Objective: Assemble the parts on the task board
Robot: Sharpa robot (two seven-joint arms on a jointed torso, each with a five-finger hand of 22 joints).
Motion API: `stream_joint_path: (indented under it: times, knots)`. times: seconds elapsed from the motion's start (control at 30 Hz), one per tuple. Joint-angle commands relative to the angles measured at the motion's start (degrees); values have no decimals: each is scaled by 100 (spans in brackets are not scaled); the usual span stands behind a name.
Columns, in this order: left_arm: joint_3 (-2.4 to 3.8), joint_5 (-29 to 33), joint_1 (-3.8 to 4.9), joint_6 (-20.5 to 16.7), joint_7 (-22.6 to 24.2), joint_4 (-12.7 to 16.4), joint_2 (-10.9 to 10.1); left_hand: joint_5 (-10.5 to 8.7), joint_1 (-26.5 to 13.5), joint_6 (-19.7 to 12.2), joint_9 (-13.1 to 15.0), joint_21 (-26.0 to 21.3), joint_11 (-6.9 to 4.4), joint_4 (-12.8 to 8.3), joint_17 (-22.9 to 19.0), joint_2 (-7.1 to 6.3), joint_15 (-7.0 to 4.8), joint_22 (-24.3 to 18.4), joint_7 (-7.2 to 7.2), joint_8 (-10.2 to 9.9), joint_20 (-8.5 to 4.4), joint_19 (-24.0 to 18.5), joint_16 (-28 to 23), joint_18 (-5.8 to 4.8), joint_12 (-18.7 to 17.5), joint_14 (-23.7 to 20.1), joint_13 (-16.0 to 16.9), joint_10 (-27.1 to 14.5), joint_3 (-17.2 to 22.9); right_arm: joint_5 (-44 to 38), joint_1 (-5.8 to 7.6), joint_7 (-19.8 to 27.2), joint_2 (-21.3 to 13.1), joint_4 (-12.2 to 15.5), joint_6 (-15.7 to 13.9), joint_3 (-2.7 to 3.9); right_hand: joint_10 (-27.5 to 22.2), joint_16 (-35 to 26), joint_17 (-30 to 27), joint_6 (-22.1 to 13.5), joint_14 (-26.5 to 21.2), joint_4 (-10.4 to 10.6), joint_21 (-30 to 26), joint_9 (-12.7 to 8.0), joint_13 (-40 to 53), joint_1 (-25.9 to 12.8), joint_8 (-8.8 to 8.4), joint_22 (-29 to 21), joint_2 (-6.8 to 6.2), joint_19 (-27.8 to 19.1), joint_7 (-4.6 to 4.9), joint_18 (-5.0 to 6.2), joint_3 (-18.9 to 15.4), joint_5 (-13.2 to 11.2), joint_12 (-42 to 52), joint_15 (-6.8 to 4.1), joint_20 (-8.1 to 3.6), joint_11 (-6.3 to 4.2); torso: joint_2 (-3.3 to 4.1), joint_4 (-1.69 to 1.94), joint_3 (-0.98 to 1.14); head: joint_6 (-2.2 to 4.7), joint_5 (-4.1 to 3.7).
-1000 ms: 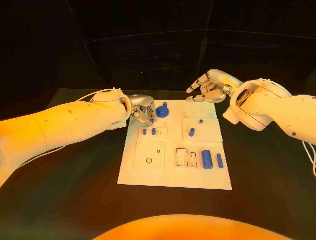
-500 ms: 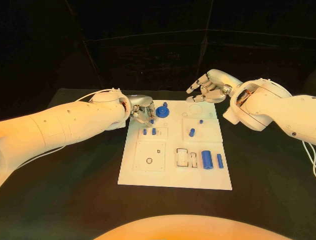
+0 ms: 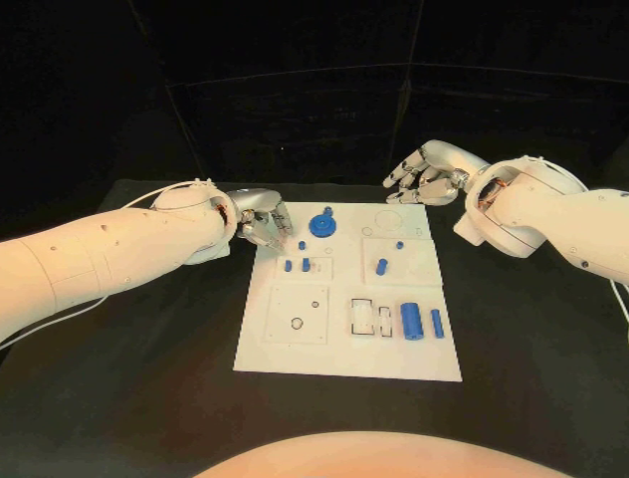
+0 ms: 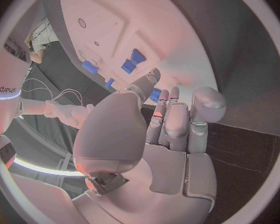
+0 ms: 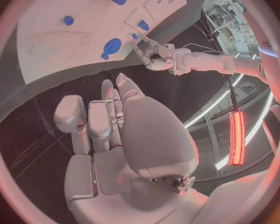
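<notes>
White board (image 3: 346, 344) sits mid-table. Left hand (image 3: 262, 225) hovers at its far left edge, empty with fingers loosely apart, near the blue round piece (image 3: 324, 223). Right hand (image 3: 427, 177), also empty, floats past the far right corner.

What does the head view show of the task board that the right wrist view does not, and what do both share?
Head view alone: the near end of the task board, with the large blue cylinder and the slimmer blue pin beside it, and the right robot hand seen from outside, holding nothing. Right wrist view alone: the right robot hand's palm side. Both: the blue round part at the far end, and the left robot hand at the board's edge.
</notes>
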Motion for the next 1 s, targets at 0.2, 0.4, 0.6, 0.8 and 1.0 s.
stream_joint_path:
  times: [0.2,0.4,0.6,0.8,1.0]
  knots:
    - [24,2627,16,-851,1032,301,-407,62,20,385,53,-707,25,98,-256,205,60,-584,95,177,51,-265,-89,131,236,-125,44,347,-3,-1583,-78,-155,52,-145,356,-10,-21,-191,-176,245,23,-15,-128,-14,-1232,141,-17,-136,-152,-45,-14,122,400,-322,-1108,18,40,55,9,-5,1,102,-210]
    - [17,5479,16,-735,2017,606,-650,79,25,434,21,-2232,48,159,-1943,278,100,-1814,130,193,92,-1023,-1024,378,286,-876,5,341,67,-2403,-245,-260,91,-163,395,-17,-115,-249,-228,220,23,2,-184,-24,-1637,102,-102,-204,-266,-70,12,131,547,-377,-1415,59,70,123,11,-7,-3,143,-338]
    - [7,6822,14,-539,2448,915,-855,98,24,456,21,-2399,26,189,-2481,314,93,-1916,115,212,93,-1148,-1352,383,388,-1158,13,433,75,-2912,-396,-431,127,-184,593,-22,-221,-262,-234,144,29,10,-280,-28,-1932,29,-195,-336,-405,-145,65,156,622,-409,-1600,111,117,197,12,-5,-2,168,-403]
    - [1,7213,10,-482,2579,1134,-992,101,42,502,29,-2457,2,186,-2592,332,82,-1955,94,248,84,-1171,-1422,385,453,-1222,21,497,79,-3139,-486,-530,147,-168,798,-25,-315,-306,-285,89,13,-2,-364,-27,-2114,-29,-240,-448,-493,-213,101,179,650,-434,-1686,147,151,241,13,-6,-1,181,-405]
    - [0,7317,8,-478,2638,1247,-1055,99,37,513,30,-2469,-3,189,-2624,332,79,-1964,89,257,81,-1175,-1439,385,469,-1237,22,510,74,-3217,-517,-577,182,-196,916,-26,-367,-337,-320,60,-2,-18,-404,-27,-2201,-51,-250,-499,-518,-243,118,189,666,-438,-1716,162,167,261,14,-6,-4,171,-397]
